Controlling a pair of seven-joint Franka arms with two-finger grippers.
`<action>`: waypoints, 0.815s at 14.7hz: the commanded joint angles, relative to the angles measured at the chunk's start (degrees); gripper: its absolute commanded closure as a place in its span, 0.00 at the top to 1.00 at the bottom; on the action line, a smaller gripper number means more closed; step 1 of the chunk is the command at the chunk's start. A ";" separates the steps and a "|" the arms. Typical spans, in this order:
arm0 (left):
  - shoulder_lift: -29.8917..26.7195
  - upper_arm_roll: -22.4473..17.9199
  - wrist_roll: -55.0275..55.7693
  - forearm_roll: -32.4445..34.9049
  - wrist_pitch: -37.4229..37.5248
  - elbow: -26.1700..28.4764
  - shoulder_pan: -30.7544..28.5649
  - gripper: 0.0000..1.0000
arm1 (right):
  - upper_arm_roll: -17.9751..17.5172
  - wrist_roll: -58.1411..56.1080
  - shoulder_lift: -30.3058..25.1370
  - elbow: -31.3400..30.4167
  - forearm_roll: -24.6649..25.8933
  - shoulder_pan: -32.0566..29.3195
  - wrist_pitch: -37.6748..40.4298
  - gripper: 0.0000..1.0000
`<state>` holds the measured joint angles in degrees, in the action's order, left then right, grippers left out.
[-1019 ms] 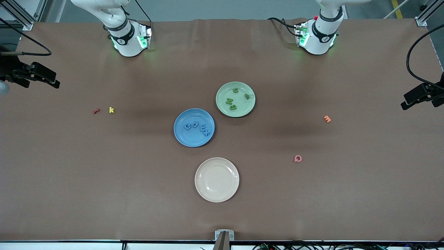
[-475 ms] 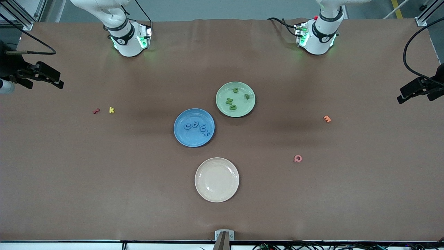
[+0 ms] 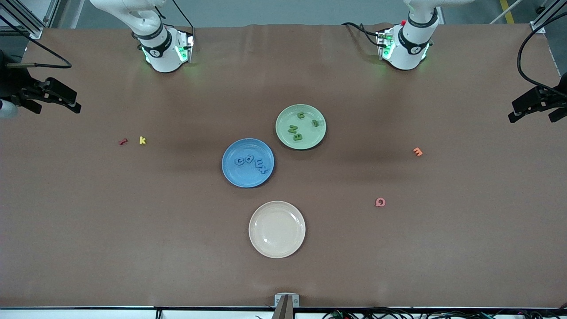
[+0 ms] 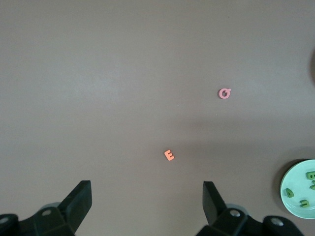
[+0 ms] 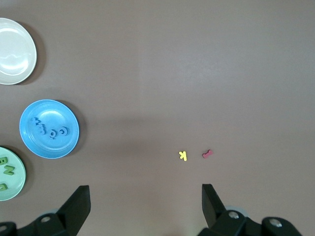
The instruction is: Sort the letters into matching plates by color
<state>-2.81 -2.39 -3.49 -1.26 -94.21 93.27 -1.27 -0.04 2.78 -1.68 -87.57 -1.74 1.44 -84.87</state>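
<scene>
The blue plate (image 3: 239, 178) sits mid-table with several blue letters (image 3: 250, 162) lying in it. The pale green plate (image 3: 311, 137) is beside it, farther from the front camera, and holds several green letters (image 3: 296, 130). My right gripper (image 3: 57, 99) is open and empty, high over the table edge at the right arm's end. My left gripper (image 3: 531, 108) is open and empty, high over the left arm's end. The right wrist view shows the right gripper (image 5: 146, 196) and the blue plate (image 5: 55, 147). The left wrist view shows the left gripper (image 4: 147, 196) and the green plate (image 4: 297, 179).
An empty cream-white plate (image 3: 277, 248) lies nearer to the front camera than the blue plate. A yellow k (image 3: 142, 140) and a red letter (image 3: 123, 141) lie toward the right arm's end. An orange E (image 3: 417, 152) and a pink Q (image 3: 380, 202) lie toward the left arm's end.
The left gripper has drifted a little toward the robots' side at the table's end. The right gripper has barely shifted. Plates and letters have not moved.
</scene>
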 commanded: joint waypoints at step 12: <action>-0.53 3.00 4.19 -0.33 0.70 -2.48 -0.31 1.00 | 0.21 0.39 -0.95 -0.94 0.24 0.59 2.86 1.00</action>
<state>-2.96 0.44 0.12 -1.26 -94.21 91.46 -1.31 -0.09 2.79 -1.69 -88.04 -1.56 1.53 -83.41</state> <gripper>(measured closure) 0.000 0.000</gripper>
